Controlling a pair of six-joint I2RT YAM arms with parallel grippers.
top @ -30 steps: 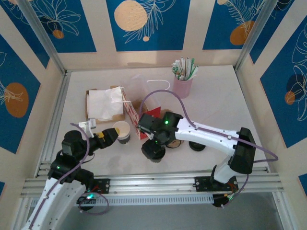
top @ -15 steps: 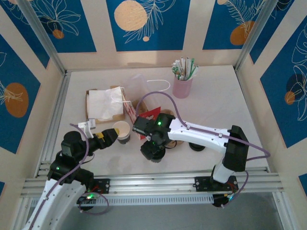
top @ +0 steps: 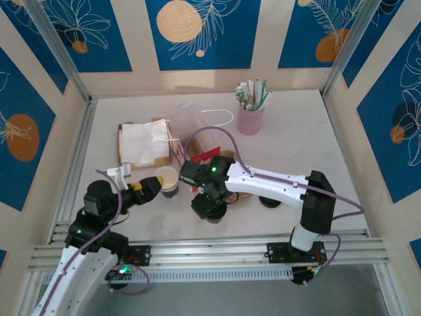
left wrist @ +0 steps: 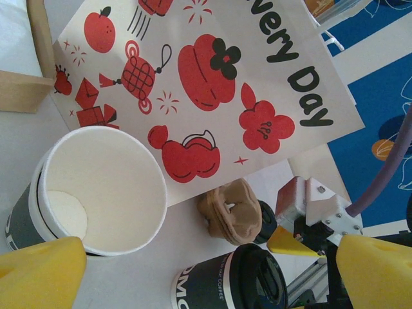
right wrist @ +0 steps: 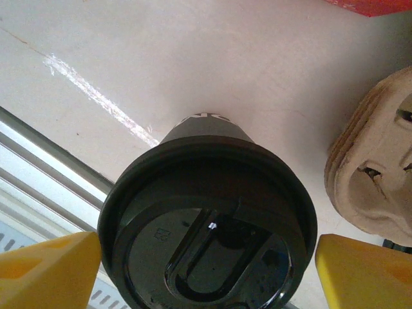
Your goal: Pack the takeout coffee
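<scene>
Top external: right arm [top: 276, 185] has swung in toward the bag [top: 179, 153]; right gripper [top: 209, 205] spread astride lidded cup [right wrist: 206, 212]; left gripper [top: 152, 187] gaping beside coffee [top: 167, 178], just before bag; nothing packed yet.

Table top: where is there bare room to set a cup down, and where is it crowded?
Bare: the wide right part of the table, between the pink cup of straws and the right wall; also the far left corner behind the napkins. Crowded: the middle, around the paper bag, open cup and lidded cup.
</scene>
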